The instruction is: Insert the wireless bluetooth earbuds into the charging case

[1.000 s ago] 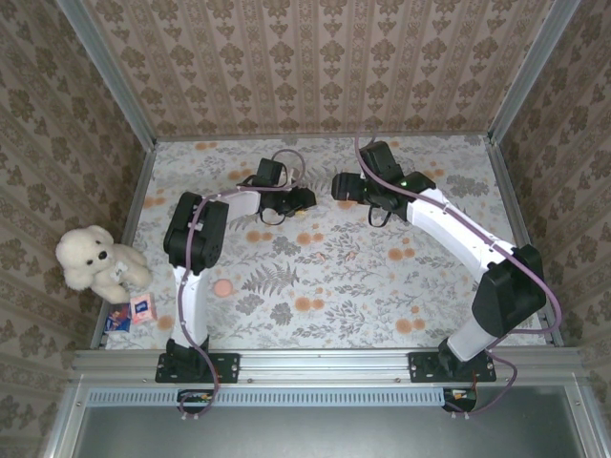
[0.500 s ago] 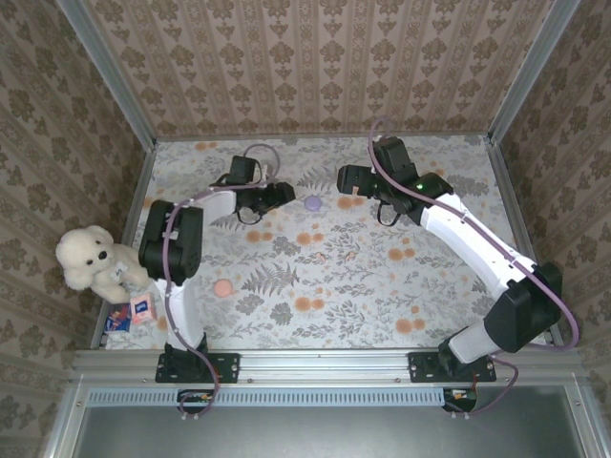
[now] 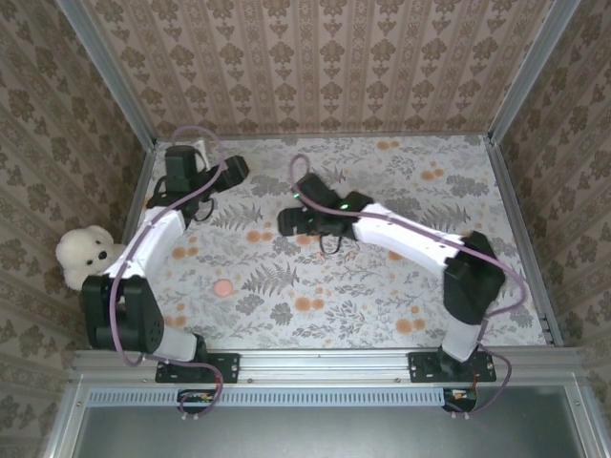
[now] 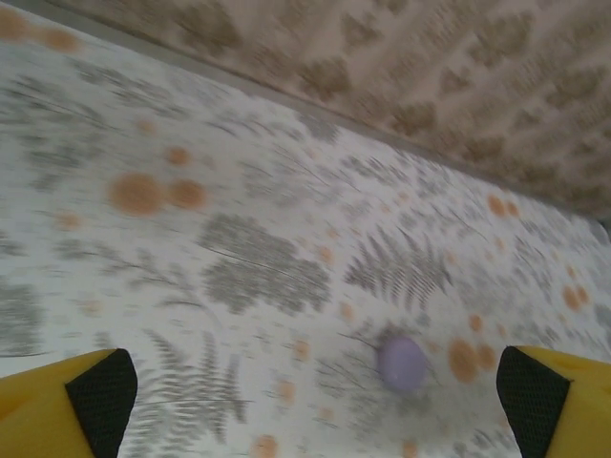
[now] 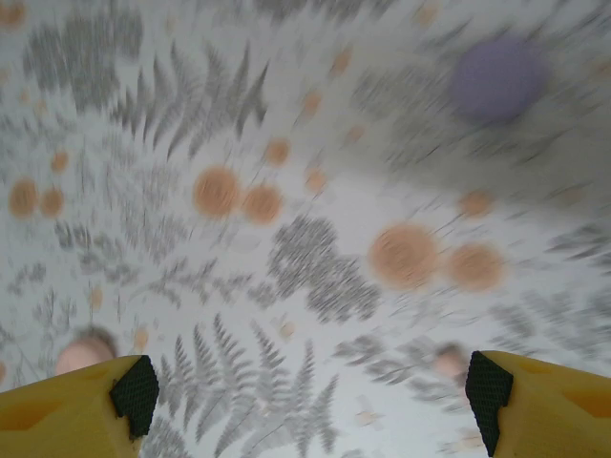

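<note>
Clearly left gripper (image 4: 310, 386) and right gripper (image 5: 310, 391) both stood released, holding nothing. Lilac charging case (image 4: 402, 364) sat on the bench (image 3: 382, 286) ahead of both. Best to steady first, then centre jaws squarely before closing

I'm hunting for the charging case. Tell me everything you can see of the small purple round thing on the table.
The purple thing is a small, rounded, lilac pebble shape, smooth and plain as far as the blur allows. It lies flat on the floral table, apart from everything; nothing touches it. Lid, seam or earbuds cannot be made out.
</note>
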Motion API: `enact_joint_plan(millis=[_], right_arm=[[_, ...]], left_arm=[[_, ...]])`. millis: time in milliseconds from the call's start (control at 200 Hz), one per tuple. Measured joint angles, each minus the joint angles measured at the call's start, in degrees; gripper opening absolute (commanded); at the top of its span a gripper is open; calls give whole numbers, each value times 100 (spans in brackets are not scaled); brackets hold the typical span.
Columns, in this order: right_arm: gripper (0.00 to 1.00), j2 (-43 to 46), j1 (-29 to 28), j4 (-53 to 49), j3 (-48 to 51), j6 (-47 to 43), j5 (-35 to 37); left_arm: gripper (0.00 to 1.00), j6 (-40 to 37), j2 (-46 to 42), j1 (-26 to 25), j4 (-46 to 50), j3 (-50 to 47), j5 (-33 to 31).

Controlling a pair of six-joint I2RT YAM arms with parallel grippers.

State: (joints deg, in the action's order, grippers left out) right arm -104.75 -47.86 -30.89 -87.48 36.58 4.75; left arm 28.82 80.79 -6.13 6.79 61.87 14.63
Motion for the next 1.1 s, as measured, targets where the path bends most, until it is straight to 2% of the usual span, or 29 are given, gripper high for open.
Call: enact_joint_plan(millis=[185,340,455,735,890,1100], right_arm=[[87,-1377,-809,-275,-1211,-105,-72],[90,-2103,-1322,-354,-2000,-1388,-144],[90,-2371,-1478,-367,-2210,-2262,-407],[91,-3027,-1390,-407,-2597,-3799,-719],[91,-3309,-1401,-404,-2813,-4288,-837],[91,-3436,-1429,-402,-2959,-4505,-1097]], left_arm=[[100,293,-210,933,-28,-243,-17],[100,509,-208,1473,4,-243,236],[100,573,-205,1641,83,-221,382],[100,638,-177,1980,122,-70,660],[100,640,-142,2009,122,-57,748],[100,643,-48,2011,125,-46,813]])
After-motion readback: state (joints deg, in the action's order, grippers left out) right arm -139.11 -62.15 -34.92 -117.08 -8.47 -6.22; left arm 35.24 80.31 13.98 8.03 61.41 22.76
